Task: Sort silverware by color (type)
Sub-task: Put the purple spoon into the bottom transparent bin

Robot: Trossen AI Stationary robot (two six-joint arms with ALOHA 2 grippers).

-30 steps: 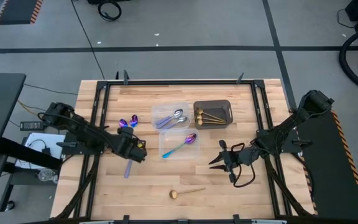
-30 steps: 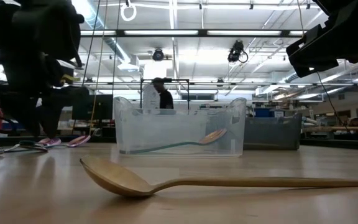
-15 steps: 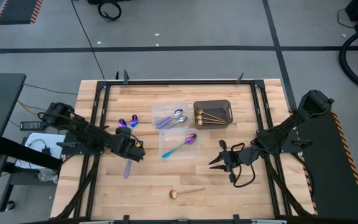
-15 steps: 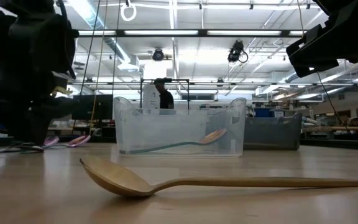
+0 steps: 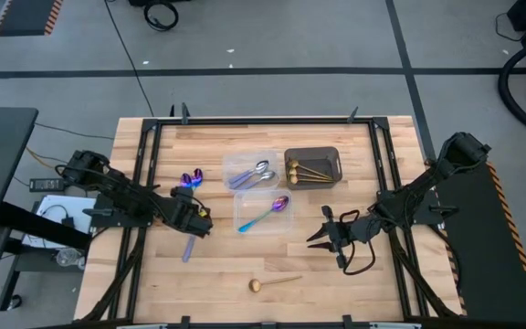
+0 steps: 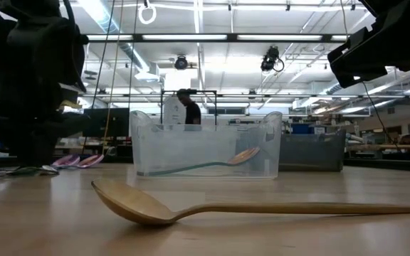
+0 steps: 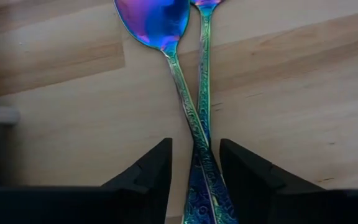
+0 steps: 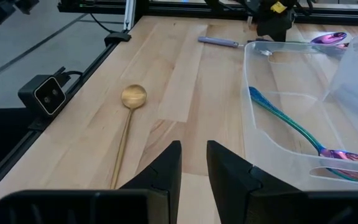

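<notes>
Two iridescent spoons [image 7: 194,118] lie crossed on the table [image 7: 278,93], handles running between the left gripper's [image 7: 194,171] parted jaws, not clamped. The right gripper [image 8: 193,163], jaws slightly apart and empty, waits near a gold spoon [image 8: 128,118].

Bare table [image 5: 217,265] around gold spoon [image 5: 272,282]
</notes>
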